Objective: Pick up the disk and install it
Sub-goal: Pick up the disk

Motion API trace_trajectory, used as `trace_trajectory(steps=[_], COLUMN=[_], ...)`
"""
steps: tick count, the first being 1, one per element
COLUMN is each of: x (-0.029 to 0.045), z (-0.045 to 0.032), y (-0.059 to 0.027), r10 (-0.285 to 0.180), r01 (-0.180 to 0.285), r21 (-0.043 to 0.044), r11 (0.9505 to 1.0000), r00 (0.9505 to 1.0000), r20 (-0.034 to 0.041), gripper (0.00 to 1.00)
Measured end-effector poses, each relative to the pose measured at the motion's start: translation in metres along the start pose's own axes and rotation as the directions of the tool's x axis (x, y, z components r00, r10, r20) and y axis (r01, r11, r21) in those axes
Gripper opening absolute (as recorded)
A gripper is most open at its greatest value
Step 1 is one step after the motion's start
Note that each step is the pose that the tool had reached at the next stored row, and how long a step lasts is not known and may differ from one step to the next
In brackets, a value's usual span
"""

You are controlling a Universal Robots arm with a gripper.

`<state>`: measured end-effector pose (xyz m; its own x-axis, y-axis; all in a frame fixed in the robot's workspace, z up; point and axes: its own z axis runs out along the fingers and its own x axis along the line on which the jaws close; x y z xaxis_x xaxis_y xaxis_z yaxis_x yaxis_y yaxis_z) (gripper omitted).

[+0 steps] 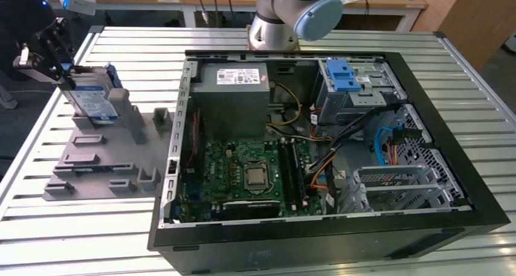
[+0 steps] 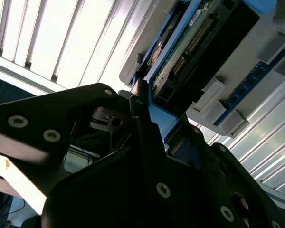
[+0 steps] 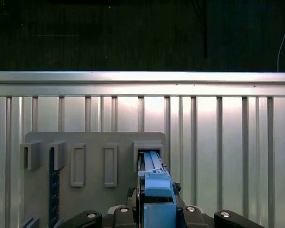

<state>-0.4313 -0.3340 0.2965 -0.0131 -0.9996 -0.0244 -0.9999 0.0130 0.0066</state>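
Quick note from my remote session: the disk (image 1: 93,98) was standing on edge in a slot of the grey holder plate (image 1: 105,161), which sat near the tabletop (image 1: 72,240) edge on the exterior view's left. I figure it was parked upright like that so its upper end stuck out clear of the slot and could be taken from above without anything scraping the plate. The pincer (image 1: 63,67) was down over that upper end. In both wrist views it looked pinched narrow on the blue carrier frame, one side each, with the disk (image 3: 152,164) running straight out from between. So I'd call it gripped, but not lifted: the lower end still sat in the slot. The open computer case (image 1: 322,243) lay on its side just beside the plate, taking up the middle of the tabletop, probably so everything inside faced up. Its drive bay (image 1: 354,92) sat in the near right corner of the case, well apart from the disk, with nothing in it.
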Motion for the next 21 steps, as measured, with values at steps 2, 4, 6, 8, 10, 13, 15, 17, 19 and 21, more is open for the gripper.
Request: trace_trajectory(steps=[2,4,6,8,10,13,15,17,19,21], x=[0.0,0.0,0.0,-0.0001,-0.0001,-0.0001,-0.0001,-0.0001,-0.0001,-0.0001], z=[-0.0005,-0.001,-0.0016,-0.0022,-0.0027,-0.0036,-0.0041,-0.0047,-0.0052,-0.0053], y=[0.0,0.0,0.0,0.0,0.0,0.0,0.0,0.0,0.0,0.0], r10=[0.0,0.0,0.0,0.0,0.0,0.0,0.0,0.0,0.0,0.0], r01=[0.0,0.0,0.0,0.0,0.0,0.0,0.0,0.0,0.0,0.0], r21=[0.0002,0.0001,0.0001,0.0001,0.0001,0.0,0.0001,0.0,0.0,0.0002], r11=[1.0,1.0,1.0,1.0,1.0,1.0,1.0,1.0,1.0,1.0], r00=[1.0,1.0,1.0,1.0,1.0,1.0,1.0,1.0,1.0,1.0], r20=[0.0001,0.0,0.0,0.0,0.0,0.0,0.0,0.0,0.0,0.0], gripper=[0.36,0.36,0.36,0.36,0.36,0.36,0.36,0.36,0.36,0.36])
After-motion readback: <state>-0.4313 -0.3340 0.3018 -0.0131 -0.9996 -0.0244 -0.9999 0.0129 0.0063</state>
